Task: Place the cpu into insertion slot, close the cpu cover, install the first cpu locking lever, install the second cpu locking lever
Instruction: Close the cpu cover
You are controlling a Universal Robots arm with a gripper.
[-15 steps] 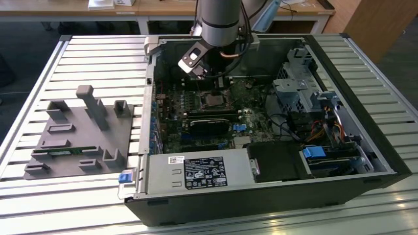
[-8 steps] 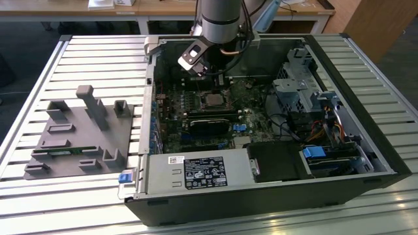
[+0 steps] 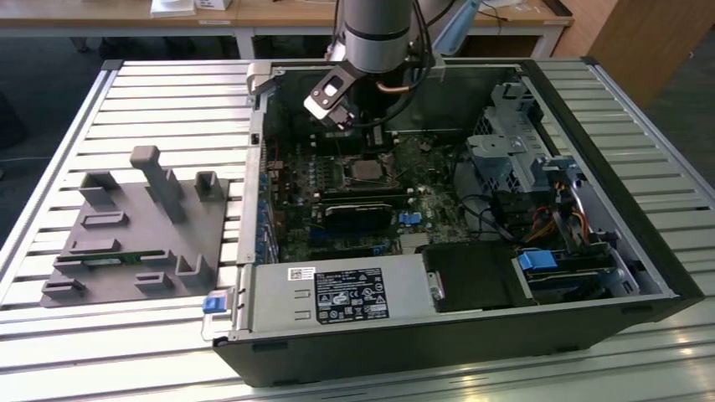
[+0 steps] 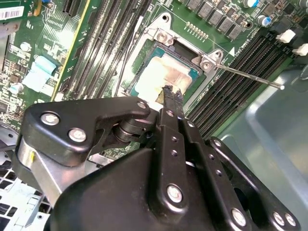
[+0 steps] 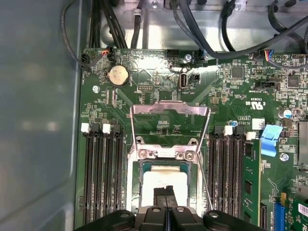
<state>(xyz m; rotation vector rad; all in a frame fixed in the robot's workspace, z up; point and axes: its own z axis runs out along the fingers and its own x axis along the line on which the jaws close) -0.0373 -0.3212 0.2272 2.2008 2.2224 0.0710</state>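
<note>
The cpu [image 5: 163,179], a pale silver-grey square with smeared residue on top, lies in the insertion slot [image 5: 193,186] on the green motherboard; in the second wrist view the cpu [image 4: 161,72] shows the same. The cpu cover [image 5: 169,109], a thin silver frame, stands flipped open beyond its hinge bracket. A thin metal locking lever [image 4: 246,76] sticks out unlatched beside the socket. My gripper [image 5: 165,191] is shut, its black fingertips pressed together right over the chip's near edge with nothing between them. In the exterior view the gripper [image 3: 347,121] hangs inside the open computer case above the socket [image 3: 366,172].
Black memory slots [image 5: 98,168] flank the socket on both sides. Cables [image 5: 202,24] run along the case wall behind the board. A power supply [image 3: 335,293], a drive cage [image 3: 514,151] and a grey parts fixture [image 3: 140,226] at the exterior view's left surround the work area.
</note>
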